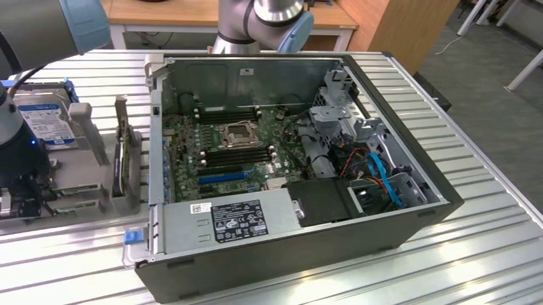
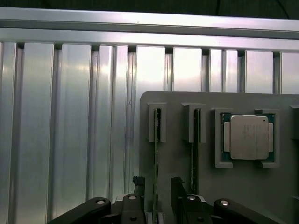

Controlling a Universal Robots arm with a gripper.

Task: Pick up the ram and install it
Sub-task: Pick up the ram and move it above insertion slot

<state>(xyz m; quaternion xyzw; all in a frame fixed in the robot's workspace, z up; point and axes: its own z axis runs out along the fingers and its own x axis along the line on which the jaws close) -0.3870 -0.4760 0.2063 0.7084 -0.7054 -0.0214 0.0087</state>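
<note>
The ram (image 2: 156, 140) is a thin green stick standing on edge in a slot of the grey holder (image 2: 177, 102). My gripper (image 2: 156, 186) is open and straddles its near end. One dark finger (image 2: 138, 185) is on one side and the other finger (image 2: 177, 186) on the other, each with a small gap to the board. A second stick (image 2: 194, 140) stands in the neighbouring slot. In the exterior view my gripper (image 1: 24, 190) hangs low over the holder at the exterior view's left, beside the open computer case (image 1: 407, 219). The motherboard's memory slots (image 1: 229, 155) lie inside the case.
A processor chip (image 2: 247, 136) lies in a recess of the holder beside the sticks. A hard drive with a blue-white label (image 1: 42, 124) and a dark expansion card (image 1: 127, 159) stand on the holder. A ribbed metal table (image 1: 475, 254) carries everything.
</note>
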